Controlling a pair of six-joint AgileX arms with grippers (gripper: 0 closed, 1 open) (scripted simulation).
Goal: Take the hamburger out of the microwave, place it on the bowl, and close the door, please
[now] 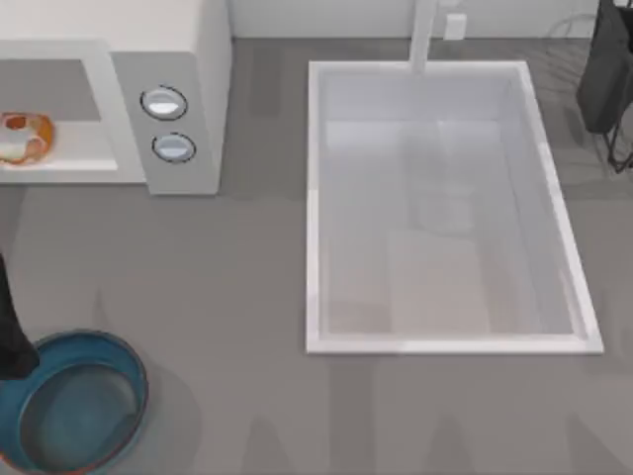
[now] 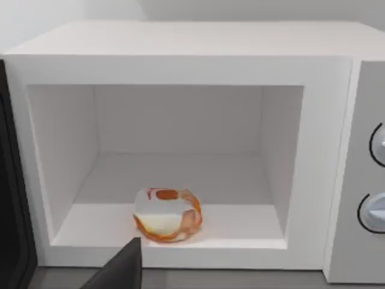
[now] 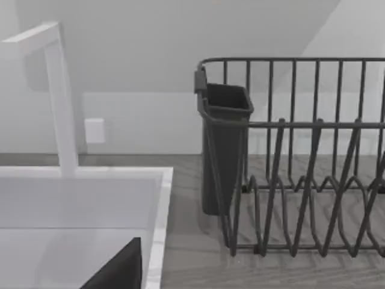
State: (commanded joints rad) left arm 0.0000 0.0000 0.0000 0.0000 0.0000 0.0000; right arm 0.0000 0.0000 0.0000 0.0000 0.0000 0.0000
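The burger (image 2: 167, 214) lies on the floor of the microwave (image 1: 188, 59) cavity, near the front lip and well short of the back wall; the cavity stands open, and a dark edge, probably the door (image 2: 12, 198), is seen beside the opening in the left wrist view. The bowl (image 1: 99, 348) sits on the counter well in front of the microwave, toward the table's left. The step in hand is judged to be the reach for the burger. A level, straight entry through the opening is called for, with the fingers spread around the bun's sides and closed gently, since the lump looks soft and irregular. The cavity walls should be cleared on withdrawal.

A dark finger (image 2: 117, 268) of the left gripper is seen just outside the cavity; whether that gripper is released or clenched cannot be told. The same holds for the right gripper, parked far from the microwave.

The microwave is a smooth white box with round knobs; the bowl is shallow, glossy teal.
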